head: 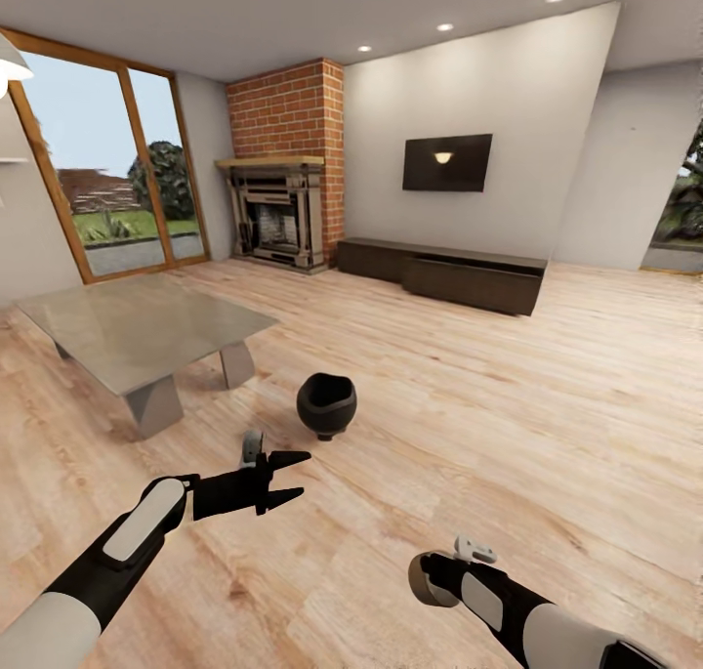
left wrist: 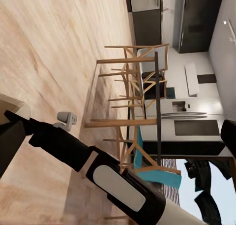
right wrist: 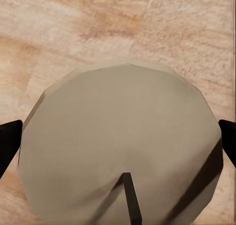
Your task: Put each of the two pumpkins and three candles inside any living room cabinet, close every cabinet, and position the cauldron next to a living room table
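Head view, living room, places taken from the cabinet (head: 444, 273): one long dark unit against the far wall, right-hand drawer open; one table (head: 137, 329) well off toward the window; one cauldron (head: 326, 405) near that table, on the floor. Right gripper (head: 427, 579) clenched on one candle (right wrist: 120, 146), tan top and wick close in the right wrist view; left gripper (head: 289, 479) released, empty. Step judged: carrying the candle across to the cabinet; next calls for driving there and putting the candle in the open drawer. No pumpkins counted.
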`<state>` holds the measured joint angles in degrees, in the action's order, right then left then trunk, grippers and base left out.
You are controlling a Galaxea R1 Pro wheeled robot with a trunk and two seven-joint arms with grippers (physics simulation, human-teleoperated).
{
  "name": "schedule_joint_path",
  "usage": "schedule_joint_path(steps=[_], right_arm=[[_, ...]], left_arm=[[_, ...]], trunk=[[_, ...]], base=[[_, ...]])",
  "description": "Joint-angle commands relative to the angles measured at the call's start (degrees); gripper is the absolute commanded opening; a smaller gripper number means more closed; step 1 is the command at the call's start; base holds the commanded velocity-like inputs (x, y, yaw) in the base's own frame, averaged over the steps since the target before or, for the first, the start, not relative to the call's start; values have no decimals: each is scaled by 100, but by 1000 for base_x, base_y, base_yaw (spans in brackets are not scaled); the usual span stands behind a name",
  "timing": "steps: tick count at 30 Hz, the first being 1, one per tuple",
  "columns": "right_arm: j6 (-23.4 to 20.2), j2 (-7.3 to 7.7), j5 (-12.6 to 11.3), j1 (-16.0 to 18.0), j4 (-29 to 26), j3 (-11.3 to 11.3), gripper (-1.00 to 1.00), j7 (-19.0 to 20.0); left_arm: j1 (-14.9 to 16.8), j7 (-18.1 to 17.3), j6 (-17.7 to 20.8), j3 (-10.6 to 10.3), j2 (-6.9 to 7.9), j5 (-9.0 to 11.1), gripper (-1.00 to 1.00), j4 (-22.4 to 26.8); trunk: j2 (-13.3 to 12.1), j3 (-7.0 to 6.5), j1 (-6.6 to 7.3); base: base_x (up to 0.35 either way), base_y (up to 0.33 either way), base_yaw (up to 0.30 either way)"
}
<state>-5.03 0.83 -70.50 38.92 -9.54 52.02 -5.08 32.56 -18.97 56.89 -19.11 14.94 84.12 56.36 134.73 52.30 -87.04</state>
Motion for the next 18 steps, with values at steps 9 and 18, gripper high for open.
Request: schedule_joint_path(steps=[9,18], right_arm=[[-25,5,-25,2,-22,36,-100,-45],[-30,10,-25,2,-22,36,-100,-41]], left_arm=[[4,-54,-2,-11,16,-36,100,-2],[4,-54,-2,-14,9,-36,100,-6]], trunk=[[3,77,1],[3,147,1]], base=[[0,0,-175],[0,0,-174]])
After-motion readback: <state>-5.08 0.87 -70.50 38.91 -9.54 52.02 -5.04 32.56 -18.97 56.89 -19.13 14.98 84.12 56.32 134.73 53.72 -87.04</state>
